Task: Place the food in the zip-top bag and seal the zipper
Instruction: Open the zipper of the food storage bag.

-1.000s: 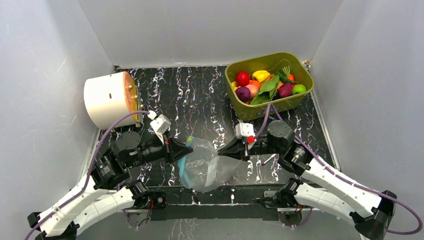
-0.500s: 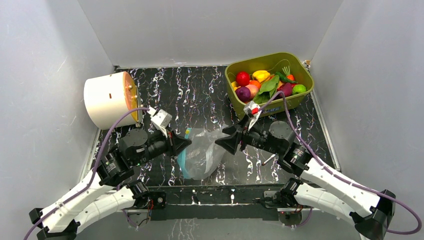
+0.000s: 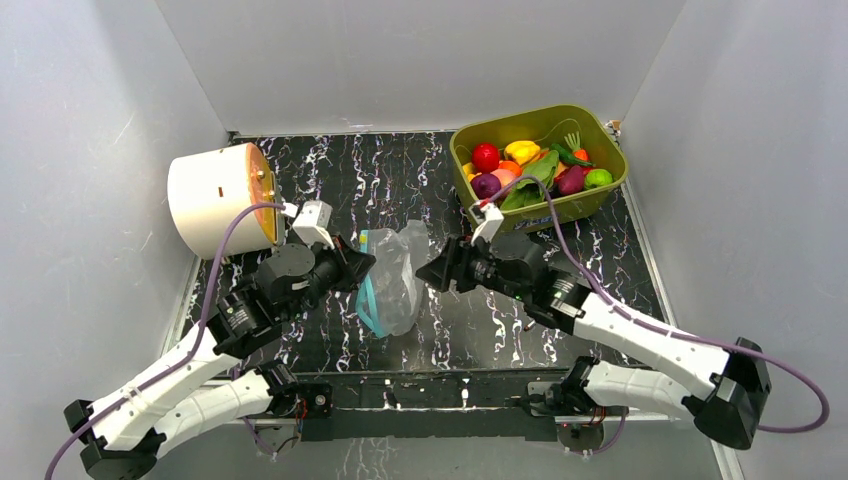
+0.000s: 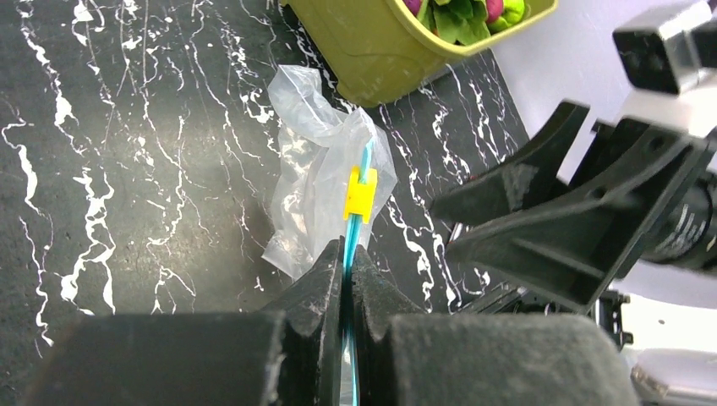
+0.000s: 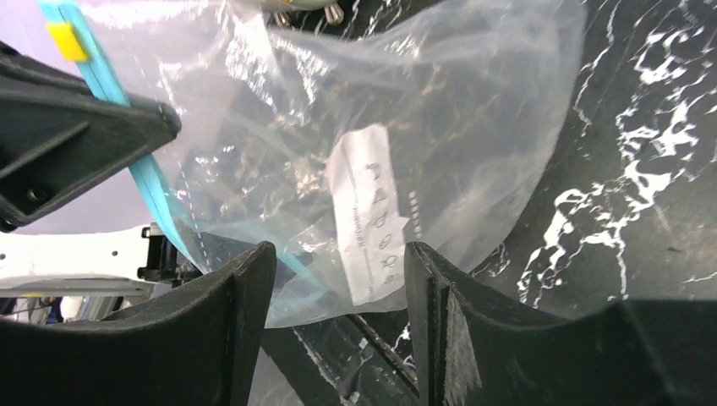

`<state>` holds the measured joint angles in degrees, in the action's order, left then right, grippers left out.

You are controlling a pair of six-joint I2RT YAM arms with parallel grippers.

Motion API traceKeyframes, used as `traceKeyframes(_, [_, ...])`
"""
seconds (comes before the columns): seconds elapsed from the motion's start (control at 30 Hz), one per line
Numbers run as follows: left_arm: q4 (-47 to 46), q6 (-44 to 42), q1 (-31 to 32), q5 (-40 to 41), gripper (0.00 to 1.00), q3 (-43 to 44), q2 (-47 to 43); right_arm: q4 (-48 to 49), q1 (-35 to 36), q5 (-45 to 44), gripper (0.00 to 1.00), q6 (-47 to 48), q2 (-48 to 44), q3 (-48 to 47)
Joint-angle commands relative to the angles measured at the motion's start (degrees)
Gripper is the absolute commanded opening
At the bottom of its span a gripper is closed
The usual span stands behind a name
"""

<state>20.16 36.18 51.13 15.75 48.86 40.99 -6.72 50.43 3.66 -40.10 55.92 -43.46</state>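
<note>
**Left pincer**: clenched on the zipper, the teal strip pinched edge-on between its two fingertips.

**Zipper, axis:** its length runs crosswise to the left pincer's fingers, from back to front. A yellow slider sits on it just beyond the grip. Whether the mouth is open or shut along this strip cannot be told.

**Zip-top bag**: held between the two pincers, crumpled, with its zipper edge on the left side. Its clear body, bearing the white label, is turned toward the right arm. No food shows inside.

**Right pincer**: released, fingers partly open. It faces the bag's flat side from the right, the label framed between the fingers. Contact with the film cannot be told.

**Food**: heaped in the olive tub at the far right of the tabletop. It lies beyond the right pincer and well apart from the bag.

**Judgement:** the right arm is the nearer to both the bag's free side and the food. The coming move likely turns on it taking the film opposite the left pincer's hold.
</note>
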Motion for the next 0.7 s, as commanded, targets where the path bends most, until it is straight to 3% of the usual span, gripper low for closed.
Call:
traceKeyframes(0.0, [0.96,6.47,0.25,5.76,0.0,3.67,1.42,-1.59,7.0,-8.49,0.54,-3.85,3.33,-7.41])
traceKeyframes(0.2, [2.78,10.93,0.2,7.68,0.0,5.41,3.38,-2.49,17.03,-21.61,0.54,-5.31,7.96,-12.1])
traceKeyframes(0.47, [4.53,16.28,0.23,8.82,0.0,4.86,4.02,-5.53,24.86,-30.93,0.63,-4.81,15.1,-16.59])
traceKeyframes(0.67, [4.29,17.95,0.23,7.32,0.0,4.0,3.67,-11.62,26.94,-42.9,0.56,-5.38,18.49,-19.05])
